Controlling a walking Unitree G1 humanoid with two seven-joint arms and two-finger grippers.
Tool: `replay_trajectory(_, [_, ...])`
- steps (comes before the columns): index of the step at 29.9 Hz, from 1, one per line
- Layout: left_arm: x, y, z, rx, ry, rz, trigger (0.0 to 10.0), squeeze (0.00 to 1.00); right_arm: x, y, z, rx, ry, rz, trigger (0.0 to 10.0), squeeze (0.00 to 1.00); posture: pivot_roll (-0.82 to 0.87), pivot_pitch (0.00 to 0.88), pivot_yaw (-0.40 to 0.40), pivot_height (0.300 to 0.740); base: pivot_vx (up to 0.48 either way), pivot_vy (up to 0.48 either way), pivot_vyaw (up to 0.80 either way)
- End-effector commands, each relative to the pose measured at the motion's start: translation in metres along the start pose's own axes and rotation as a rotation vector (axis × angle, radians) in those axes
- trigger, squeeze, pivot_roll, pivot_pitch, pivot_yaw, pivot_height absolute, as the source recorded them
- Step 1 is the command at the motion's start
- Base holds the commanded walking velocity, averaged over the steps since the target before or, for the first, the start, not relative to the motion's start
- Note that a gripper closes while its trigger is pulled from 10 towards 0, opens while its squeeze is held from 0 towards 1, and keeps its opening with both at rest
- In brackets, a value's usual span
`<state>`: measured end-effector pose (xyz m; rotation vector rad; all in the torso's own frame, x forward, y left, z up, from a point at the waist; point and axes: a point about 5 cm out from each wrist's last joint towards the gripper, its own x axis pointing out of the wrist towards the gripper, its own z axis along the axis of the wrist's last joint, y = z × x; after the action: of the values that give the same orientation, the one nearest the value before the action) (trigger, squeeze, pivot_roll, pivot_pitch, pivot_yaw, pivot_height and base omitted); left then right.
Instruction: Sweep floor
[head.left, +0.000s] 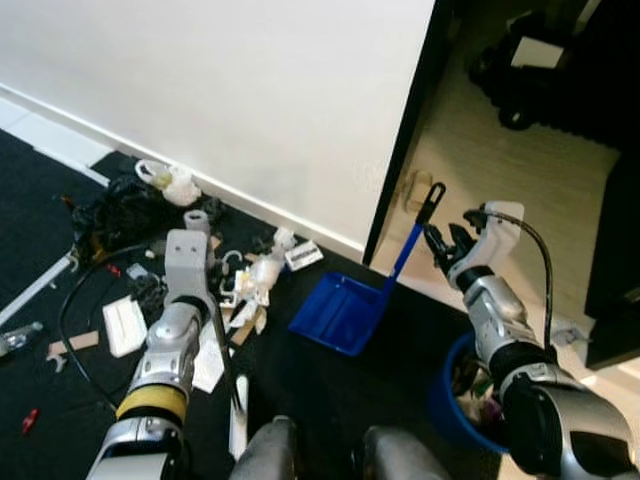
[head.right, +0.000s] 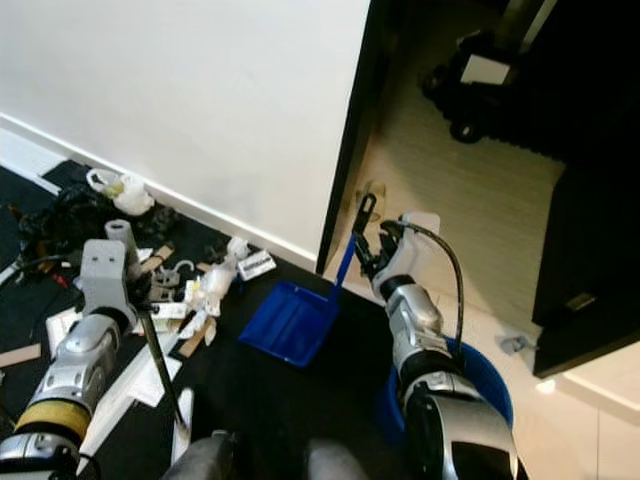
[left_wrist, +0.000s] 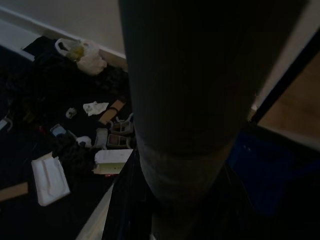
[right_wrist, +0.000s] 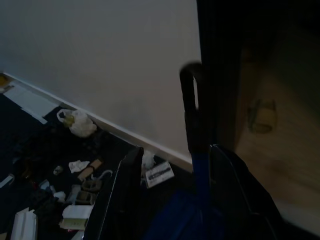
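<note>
A blue dustpan (head.left: 338, 314) rests on the dark floor by the door frame, its long handle (head.left: 428, 205) leaning up toward my right arm. My right gripper (head.left: 441, 241) is open at the top of that handle, whose black grip (right_wrist: 191, 107) stands between the two fingers (right_wrist: 125, 192), nearer one of them. My left gripper (head.left: 212, 318) is shut on a dark broom stick (head.left: 228, 365) that slants down to the floor; in the left wrist view the stick (left_wrist: 185, 110) looms dark and close. Litter (head.left: 250, 285) of paper scraps and small packs lies left of the dustpan.
A white wall runs behind, with a black door frame (head.left: 405, 140) and pale flooring beyond. A white plastic bag (head.left: 168, 183) and black clutter (head.left: 110, 215) lie by the skirting. A black cable (head.left: 72, 330) loops from my left arm. A blue bucket (head.left: 452, 405) stands under my right arm.
</note>
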<state>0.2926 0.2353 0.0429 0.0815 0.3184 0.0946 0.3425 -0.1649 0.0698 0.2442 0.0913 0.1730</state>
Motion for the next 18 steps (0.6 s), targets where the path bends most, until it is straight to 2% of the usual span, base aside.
replay_trajectory(1, [-0.001, -0.009, -0.008, -0.021, 0.025, -0.013, 10.0, 0.00, 0.000, -0.004, 0.007, -0.013, -0.029, -0.014, 10.0, 0.00, 0.11, 0.000, -0.061, 0.740, 0.000, -0.480, 0.00])
replay_trajectory(3, [0.000, -0.009, -0.009, -0.025, 0.025, -0.006, 10.0, 0.00, 0.001, -0.004, 0.008, -0.027, -0.030, -0.010, 10.0, 0.00, 0.11, 0.000, -0.060, 0.740, 0.000, -0.240, 0.00])
replay_trajectory(4, [0.000, -0.007, -0.009, 0.008, 0.031, 0.003, 10.0, 0.00, 0.002, -0.002, 0.009, -0.043, -0.035, -0.004, 10.0, 0.00, 0.11, 0.000, -0.060, 0.740, 0.000, 0.000, 0.00])
replay_trajectory(7, [-0.001, -0.003, -0.009, 0.032, 0.025, 0.004, 10.0, 0.00, 0.003, 0.000, 0.013, -0.060, -0.052, 0.005, 10.0, 0.00, 0.11, 0.000, -0.061, 0.740, 0.000, 0.000, 0.00])
replay_trajectory(15, [-0.004, 0.004, -0.004, 0.013, -0.023, 0.009, 10.0, 0.00, 0.005, 0.004, 0.013, -0.048, -0.055, 0.017, 10.0, 0.00, 0.12, 0.000, -0.067, 0.740, 0.000, 0.000, 0.00])
replay_trajectory(18, [-0.005, 0.006, -0.001, 0.002, -0.044, 0.016, 10.0, 0.00, 0.005, 0.006, 0.011, -0.047, -0.044, 0.021, 10.0, 0.00, 0.12, 0.000, -0.070, 0.740, 0.327, 0.000, 0.00])
